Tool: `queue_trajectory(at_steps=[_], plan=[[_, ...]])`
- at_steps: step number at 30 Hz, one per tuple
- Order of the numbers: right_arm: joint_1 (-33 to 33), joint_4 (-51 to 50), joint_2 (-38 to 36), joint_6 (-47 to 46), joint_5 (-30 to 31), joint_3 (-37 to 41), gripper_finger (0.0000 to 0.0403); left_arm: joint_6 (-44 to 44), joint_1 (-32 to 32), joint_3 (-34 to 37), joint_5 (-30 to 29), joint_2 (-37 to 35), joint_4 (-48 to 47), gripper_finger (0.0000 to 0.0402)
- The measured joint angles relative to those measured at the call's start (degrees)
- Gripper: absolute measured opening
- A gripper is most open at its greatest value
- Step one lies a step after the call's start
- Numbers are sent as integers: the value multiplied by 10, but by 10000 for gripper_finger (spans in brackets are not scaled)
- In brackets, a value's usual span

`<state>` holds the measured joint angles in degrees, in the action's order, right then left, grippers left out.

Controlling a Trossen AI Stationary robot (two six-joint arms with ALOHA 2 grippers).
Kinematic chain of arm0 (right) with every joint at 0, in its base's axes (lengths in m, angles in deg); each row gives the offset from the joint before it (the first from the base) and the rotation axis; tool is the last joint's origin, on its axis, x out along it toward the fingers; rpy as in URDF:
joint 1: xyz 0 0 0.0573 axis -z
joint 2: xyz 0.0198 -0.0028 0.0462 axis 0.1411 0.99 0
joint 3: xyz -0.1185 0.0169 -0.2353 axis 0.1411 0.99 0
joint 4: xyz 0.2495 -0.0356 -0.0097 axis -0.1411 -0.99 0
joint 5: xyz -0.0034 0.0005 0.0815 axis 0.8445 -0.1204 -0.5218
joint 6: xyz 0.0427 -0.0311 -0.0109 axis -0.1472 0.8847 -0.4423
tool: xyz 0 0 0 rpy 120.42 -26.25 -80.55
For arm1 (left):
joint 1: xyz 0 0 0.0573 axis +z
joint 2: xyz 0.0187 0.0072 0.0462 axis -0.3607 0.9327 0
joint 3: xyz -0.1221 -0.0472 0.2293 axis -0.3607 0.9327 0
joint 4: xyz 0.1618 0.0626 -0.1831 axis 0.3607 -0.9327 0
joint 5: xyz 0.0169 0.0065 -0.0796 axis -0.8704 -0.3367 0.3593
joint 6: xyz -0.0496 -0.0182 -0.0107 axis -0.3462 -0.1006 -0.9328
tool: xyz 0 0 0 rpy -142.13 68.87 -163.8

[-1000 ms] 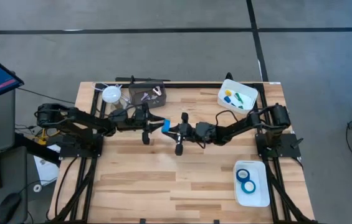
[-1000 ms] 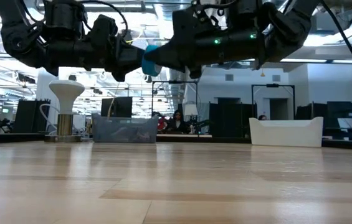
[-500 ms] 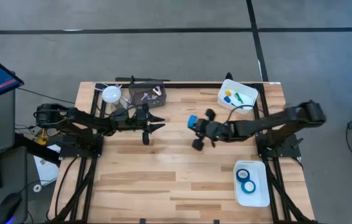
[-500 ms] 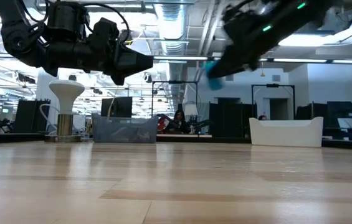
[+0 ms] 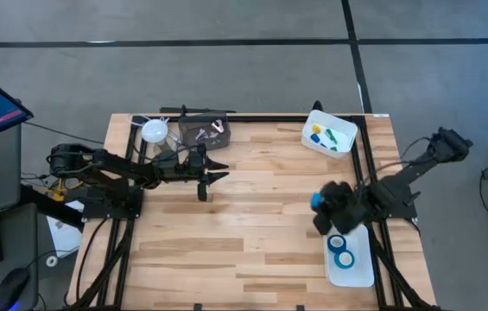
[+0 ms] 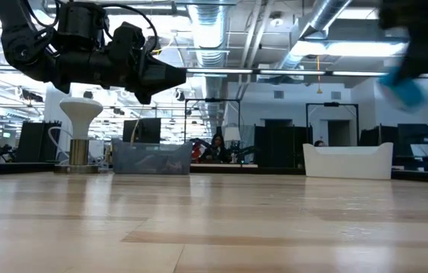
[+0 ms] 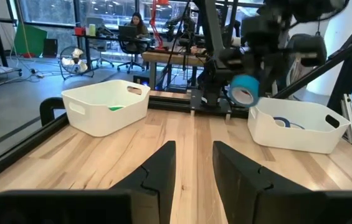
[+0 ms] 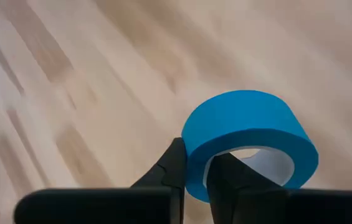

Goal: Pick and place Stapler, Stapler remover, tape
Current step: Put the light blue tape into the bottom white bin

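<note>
Carrying step: the right gripper (image 5: 320, 207) holds a roll of blue tape (image 5: 316, 200) above the tabletop (image 5: 226, 233), just beside the near white bin (image 5: 349, 272).
Right gripper state: fingers closed nearly together through the roll's wall, one finger (image 8: 172, 167) outside and one inside the white core; the roll (image 8: 249, 140) is fully clamped.
Tape location: in the air at the bin's upper-left corner, not yet over its interior; two more blue rolls (image 5: 340, 250) already lie inside the bin.
Left gripper state: the left gripper (image 5: 218, 171) hovers over the tabletop's rear-left area, fingers spread apart, holding nothing.
Recommended execution: centre the roll over a bare part of the bin floor, clear of the two stored rolls, lower below the rim, then open; releasing from height risks a bounce or roll-out.
Other bin: the far white bin (image 5: 330, 136) holds small coloured items and is not the apparent target.
Change from half a second ago: the right arm has swung from the tabletop's centre toward the near-right bin, tape retained; the left arm has not moved.
</note>
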<state>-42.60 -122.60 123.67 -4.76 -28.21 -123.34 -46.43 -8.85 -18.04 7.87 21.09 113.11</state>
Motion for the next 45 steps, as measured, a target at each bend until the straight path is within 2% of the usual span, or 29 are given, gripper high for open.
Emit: queue_trajectory(at_steps=[5,11,16,19,22,26,32,39,45], plan=[[-82,-101,22,-183,-97,0,27,0,0,0,0,0,0,97],[-155,-126,62,-309,-178,0,27,0,0,0,0,0,-1,97],[-183,-143,85,-320,-163,0,27,0,2,0,0,0,0,97],[-176,-186,85,-310,-129,-9,27,0,7,0,0,0,0,97],[-157,-225,76,-280,-95,-42,27,0,10,0,0,0,1,96],[-130,-239,57,-233,-96,-108,27,-13,9,0,0,0,2,97],[-136,-233,78,-221,-168,-201,27,-15,9,0,0,0,1,97],[-199,-224,144,-347,-261,-215,27,-15,9,0,0,0,0,96],[-256,-199,215,-446,-297,-215,27,-14,9,0,0,0,0,97]])
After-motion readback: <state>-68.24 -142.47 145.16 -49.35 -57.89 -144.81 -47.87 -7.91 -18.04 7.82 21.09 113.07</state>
